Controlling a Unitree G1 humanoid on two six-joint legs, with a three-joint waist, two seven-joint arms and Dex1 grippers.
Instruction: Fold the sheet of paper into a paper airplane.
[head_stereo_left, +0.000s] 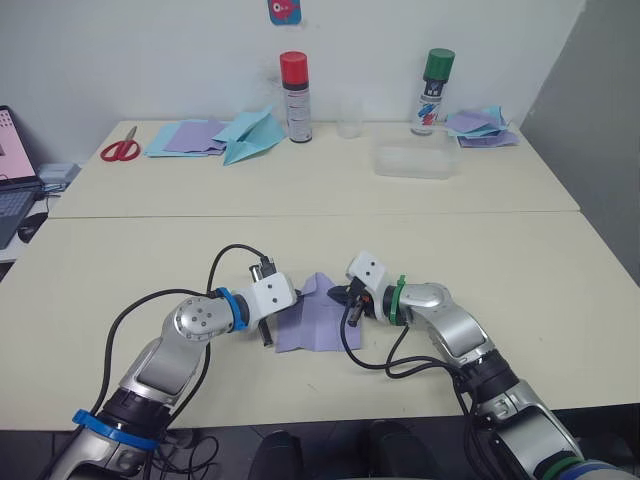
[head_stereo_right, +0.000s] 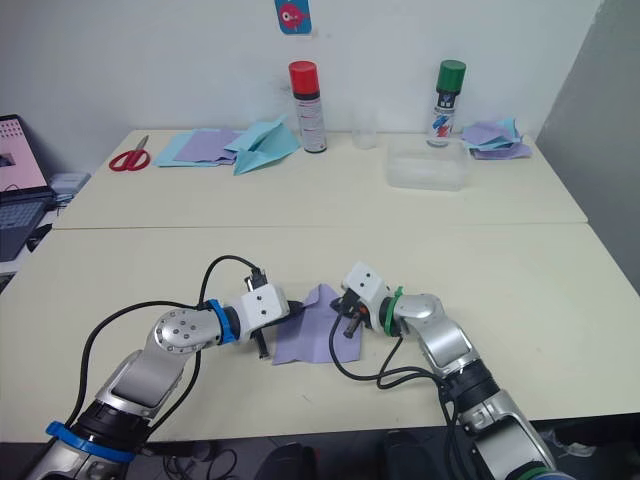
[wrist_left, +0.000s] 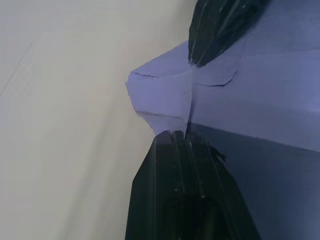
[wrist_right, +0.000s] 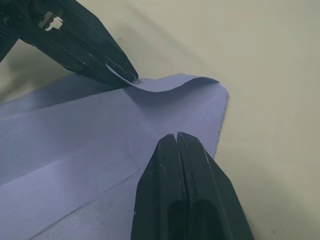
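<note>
A: Where is the sheet of paper (head_stereo_left: 318, 318)?

B: Flat on the near table (head_stereo_left: 520, 300), between the 2 arms, with its far end lifted into a small curled peak. It is well apart from the light-blue plane (head_stereo_left: 250, 135) and the piles of sheets (head_stereo_left: 185, 137) on the far table.

A: What are the grippers doing?

B: The left gripper (wrist_left: 190, 95) has its 2 fingers shut on the folded corner, pinching the thin paper. The right gripper (wrist_right: 150, 107) has its fingertips together at the paper, so it is shut too.

A: Why hold it that way?

B: My guess is one side pins the sheet so it cannot slide, while the other coaxes the corner over. The nose fold seems underway; no dart shape yet.

A: Risk?

B: The edge near the corner already looks slightly torn.
</note>
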